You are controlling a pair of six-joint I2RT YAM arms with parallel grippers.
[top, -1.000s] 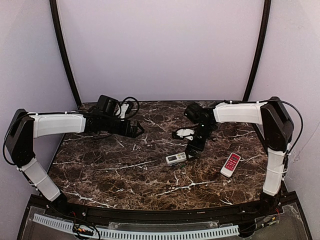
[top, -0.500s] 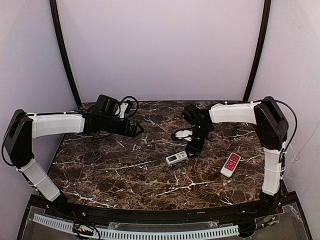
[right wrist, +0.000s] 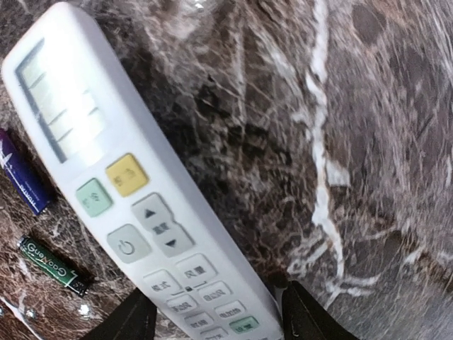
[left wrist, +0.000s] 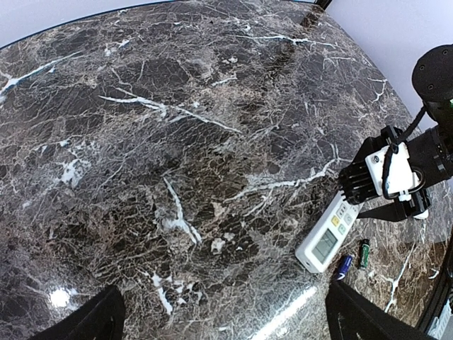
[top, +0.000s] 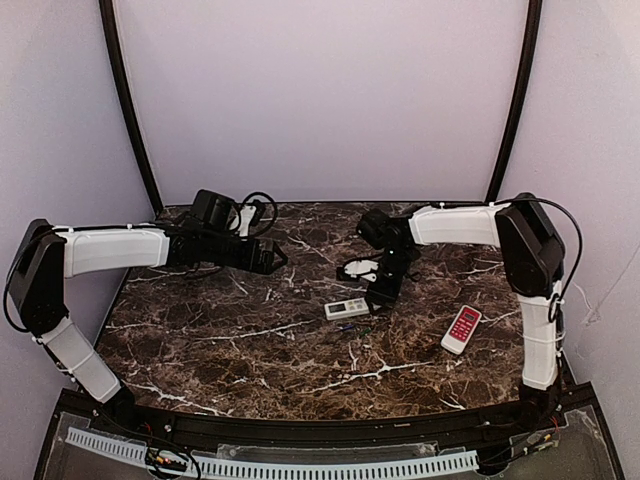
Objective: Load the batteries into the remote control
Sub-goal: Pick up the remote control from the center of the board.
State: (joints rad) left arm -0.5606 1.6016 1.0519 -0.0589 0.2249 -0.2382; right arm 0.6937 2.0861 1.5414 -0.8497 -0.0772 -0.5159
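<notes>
Right tool [right wrist: 216,319] astride remote control [right wrist: 141,177], clamped or not we could not tell; left tool [left wrist: 226,319] apart. Risk we judged: off-centre squeeze skidding it onto batteries [right wrist: 25,177].

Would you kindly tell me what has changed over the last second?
The right gripper swung left and away from the bases, its jaws narrowing around the button end of the remote control, which slid slightly the same way. Whether it is firmly gripped is unclear. The left gripper, open, and the red remote stayed put.
</notes>
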